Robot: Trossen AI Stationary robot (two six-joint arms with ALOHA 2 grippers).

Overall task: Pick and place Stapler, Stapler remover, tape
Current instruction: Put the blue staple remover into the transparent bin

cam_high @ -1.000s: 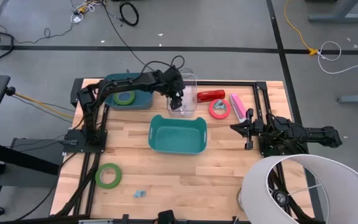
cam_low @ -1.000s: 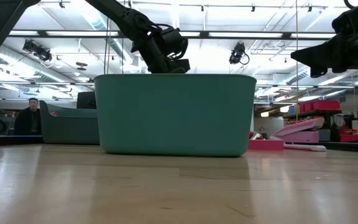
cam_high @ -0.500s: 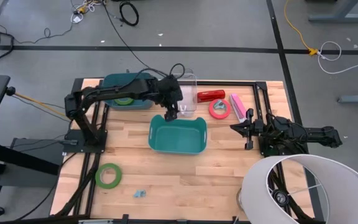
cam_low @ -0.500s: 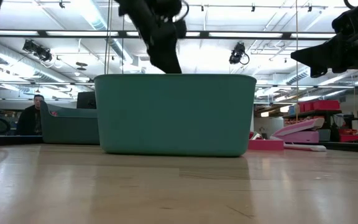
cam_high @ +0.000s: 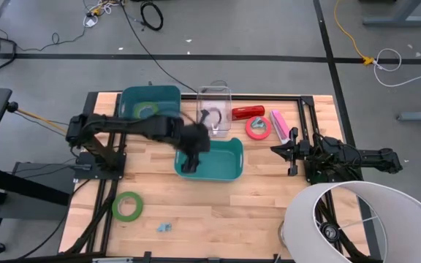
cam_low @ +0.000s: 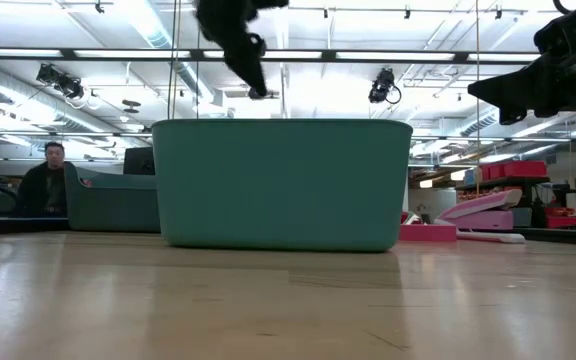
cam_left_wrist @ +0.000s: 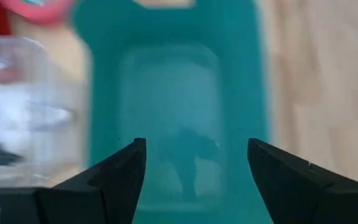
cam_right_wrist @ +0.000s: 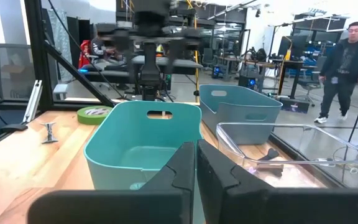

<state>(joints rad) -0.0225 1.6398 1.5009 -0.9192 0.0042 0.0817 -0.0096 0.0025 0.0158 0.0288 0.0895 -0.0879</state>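
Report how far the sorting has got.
Done: one green tape roll lies in the dark teal bin, and a dark item in the clear bin.
In hand: nothing; left gripper open over the teal tub.
Left: red stapler, pink tape, other green roll.

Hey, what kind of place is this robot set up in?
Probably a robotics lab or workshop: a big open room with ceiling strip lights, more workbenches behind, a person walking past, and cables across the grey floor.

high view looks straight down; low view sits at surface level; all four views share the teal bin (cam_high: 209, 158).
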